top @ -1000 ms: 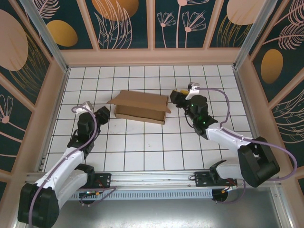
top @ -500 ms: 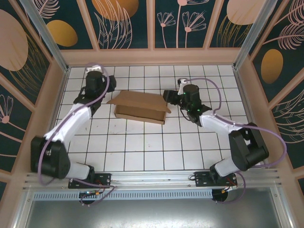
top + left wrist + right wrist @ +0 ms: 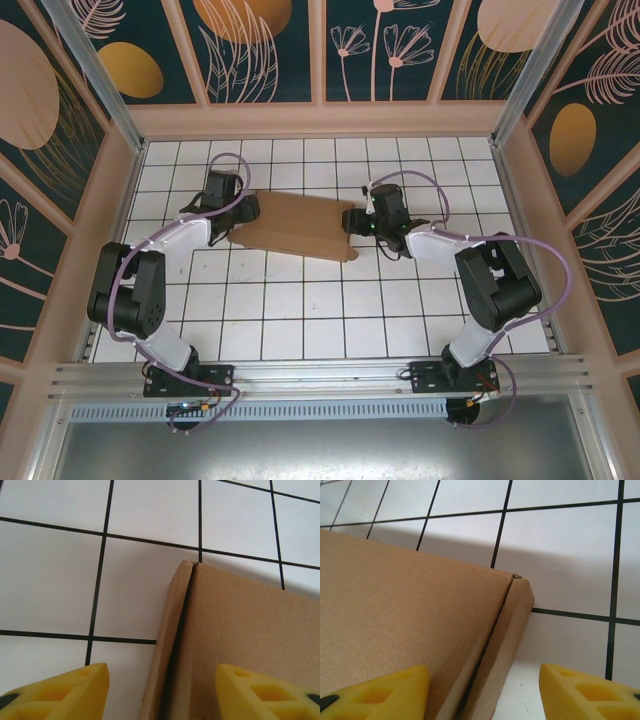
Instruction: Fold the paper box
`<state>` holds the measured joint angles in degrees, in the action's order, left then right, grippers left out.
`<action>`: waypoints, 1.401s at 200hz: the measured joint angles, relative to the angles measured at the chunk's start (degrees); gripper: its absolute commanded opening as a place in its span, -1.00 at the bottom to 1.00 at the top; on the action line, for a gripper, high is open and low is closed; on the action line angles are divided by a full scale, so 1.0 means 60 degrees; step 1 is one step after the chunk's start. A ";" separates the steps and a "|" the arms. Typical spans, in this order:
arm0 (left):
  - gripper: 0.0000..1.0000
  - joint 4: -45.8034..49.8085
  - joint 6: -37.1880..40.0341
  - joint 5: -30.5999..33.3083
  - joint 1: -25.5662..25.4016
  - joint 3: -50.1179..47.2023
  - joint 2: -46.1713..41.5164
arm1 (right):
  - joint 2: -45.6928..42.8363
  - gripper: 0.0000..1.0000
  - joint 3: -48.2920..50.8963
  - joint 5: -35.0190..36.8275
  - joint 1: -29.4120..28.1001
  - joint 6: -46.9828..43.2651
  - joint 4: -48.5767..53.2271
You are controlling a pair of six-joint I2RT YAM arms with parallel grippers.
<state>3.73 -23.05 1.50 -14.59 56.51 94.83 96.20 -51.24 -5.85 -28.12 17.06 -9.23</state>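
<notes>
The paper box [image 3: 295,226] sits on the far half of the tiled table [image 3: 300,310], about midway between its left and right sides, and from where I stand it looks close to finished. It reads as a shallow closed carton, not a flat sheet. Its top panel [image 3: 250,645] lies down over the body, and no flap stands up.

The left gripper [image 3: 238,208] is at the box's left end and the right gripper [image 3: 352,220] at its right end, so the two arms bracket it. Up close, the left gripper [image 3: 160,680] has its yellow fingers [image 3: 75,690] spread well apart, one over bare tile and the other over the cardboard. They straddle the end flap [image 3: 167,645] without pinching it. The right gripper [image 3: 482,672] is the same at the opposite corner, jaws wide and holding nothing, with one finger over the lid and one over the tile.

What seems left is small. On the left end a dark slit shows between the end flap and the top panel, so I judge that the edge is not fully tucked or pressed home. The right corner looks tighter, with only a thin seam. I cannot tell whether the tabs inside are locked.
</notes>
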 measured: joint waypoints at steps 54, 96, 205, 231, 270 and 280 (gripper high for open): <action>0.09 -0.0280 -0.0222 -0.0262 0.0000 -0.0317 0.0539 | 0.0444 0.27 -0.0222 -0.0095 0.0036 0.0044 0.0466; -0.10 -0.0845 -0.0350 -0.0561 0.0000 -0.0313 0.0816 | 0.0798 0.01 -0.0393 -0.0758 0.0215 0.0550 0.0423; -0.46 -0.2142 -0.0452 -0.2692 0.0404 -0.0554 0.1133 | 0.0805 0.36 0.0852 -0.3078 0.1526 0.2033 -0.1421; -0.53 -0.2419 -0.0452 -0.3727 0.0623 -0.0528 0.1399 | 0.0703 0.41 0.1297 -0.3654 0.2040 0.2455 -0.1759; -0.63 -0.2736 -0.0452 -0.4878 0.1013 -0.0324 0.1854 | 0.0714 0.55 0.1880 -0.4594 0.2459 0.3115 -0.2936; -0.69 -0.2765 -0.0452 -0.5074 0.1075 -0.0255 0.1956 | 0.0750 0.56 0.1956 -0.4903 0.2506 0.3304 -0.3213</action>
<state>-12.86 -25.76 -28.95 -8.14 54.98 106.56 100.71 -39.51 -35.27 -13.08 36.88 -28.51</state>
